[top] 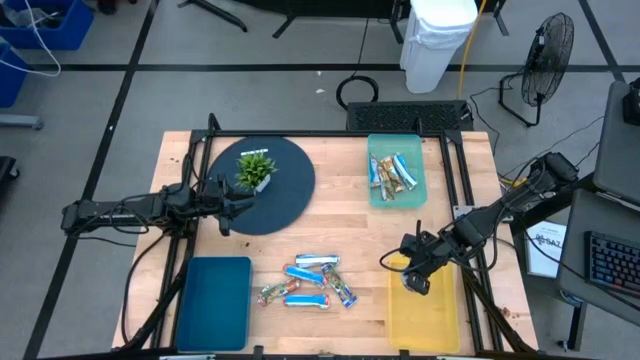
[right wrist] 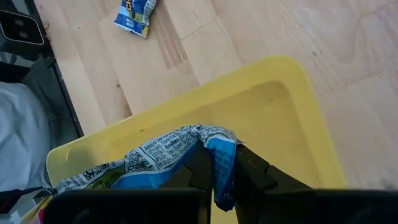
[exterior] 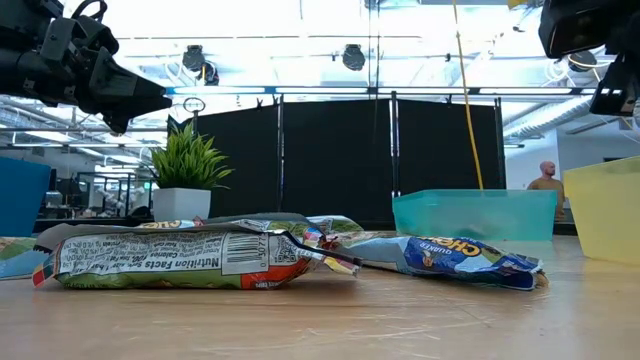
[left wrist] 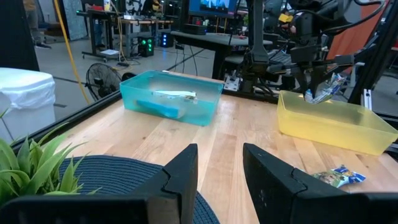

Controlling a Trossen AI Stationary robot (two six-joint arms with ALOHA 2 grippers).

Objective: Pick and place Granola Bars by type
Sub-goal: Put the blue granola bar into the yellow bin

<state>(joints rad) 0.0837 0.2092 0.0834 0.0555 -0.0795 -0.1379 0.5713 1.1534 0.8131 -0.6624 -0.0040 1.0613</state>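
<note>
Fingers [right wrist: 205, 171] of the right gripper [right wrist: 217, 177] pinch a blue-and-white granola bar [right wrist: 155, 155], yellow tray [right wrist: 280, 112] directly beneath them; left gripper [left wrist: 217, 171] fingers parted, empty.

"Nutrition Facts" on green bar wrapper [exterior: 170, 260]

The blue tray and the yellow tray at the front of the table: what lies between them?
A loose cluster of granola bars on bare wood, between the blue tray and the yellow tray. The overhead view shows it.
</note>
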